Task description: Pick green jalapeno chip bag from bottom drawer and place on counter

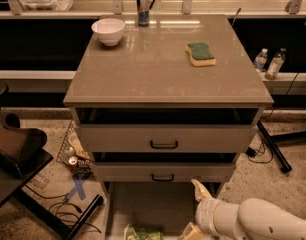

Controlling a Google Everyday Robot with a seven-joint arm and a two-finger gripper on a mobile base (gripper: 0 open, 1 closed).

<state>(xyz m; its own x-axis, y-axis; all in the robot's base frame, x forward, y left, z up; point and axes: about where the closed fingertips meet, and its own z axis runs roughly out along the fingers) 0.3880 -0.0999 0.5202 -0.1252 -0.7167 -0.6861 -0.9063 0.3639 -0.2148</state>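
Note:
The green jalapeno chip bag [143, 232] lies crinkled on the floor of the pulled-out bottom drawer [152, 203], at the lower edge of the view and partly cut off. My gripper [194, 211] is on the white arm coming in from the lower right. It is open and empty, its two pale fingers [200, 188] spread over the drawer's right side, to the right of the bag and apart from it. The counter [158, 66] is the glossy grey-beige top of the cabinet above.
On the counter stand a white bowl [108, 31], a can [142, 7] and a green-and-yellow sponge [201, 53]. Two upper drawers with black handles [164, 145] are slightly open. Cans and cables lie on the floor at the left; two bottles [268, 63] stand at the right.

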